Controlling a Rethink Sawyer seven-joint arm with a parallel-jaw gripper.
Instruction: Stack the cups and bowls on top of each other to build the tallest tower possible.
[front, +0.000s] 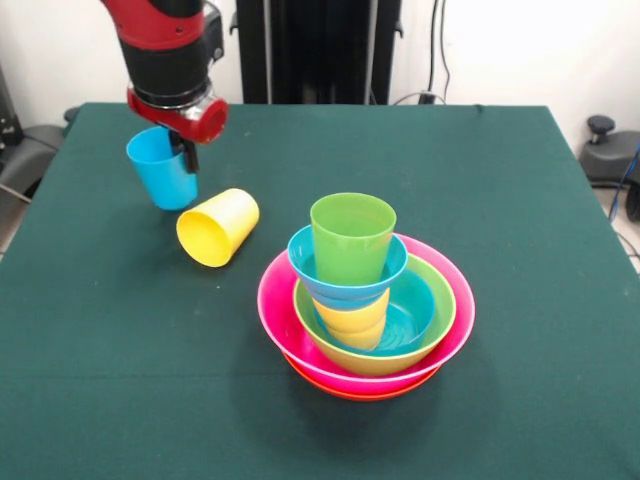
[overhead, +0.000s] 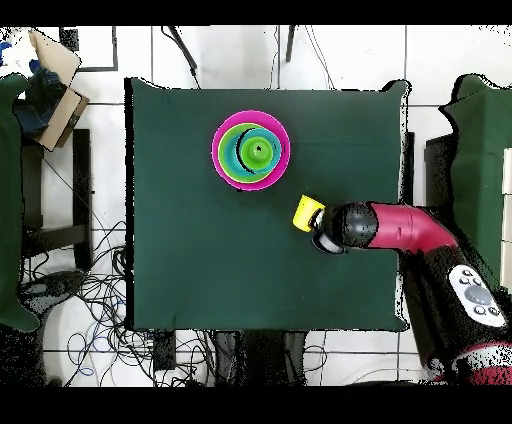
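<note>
The red and black arm's claw (front: 186, 150) gripped the glossy light blue plastic cup (front: 162, 168) by its rim, one finger dipping inside the mouth, and the cup hung tilted just above the green cloth-covered counter (front: 520, 250), a hold that looked meant to carry it across. Just beside it lay the glossy yellow plastic cup (front: 218, 227), tipped on its side with its mouth toward the camera, so it would probably need righting or a grasp by the rim before stacking. Well apart, nearer the counter's middle, stood the tower (front: 365, 290): a wide orange bowl (front: 360, 388) at the bottom, a large pink bowl (front: 290, 325) nested in it, a lime green bowl (front: 425, 335) inside that, then a squat yellow-orange cup (front: 352, 318) bearing a small blue bowl (front: 305, 262) with an upright green cup (front: 352, 238) on top. Nesting the widest pieces lowest seemed chosen for steadiness.
</note>
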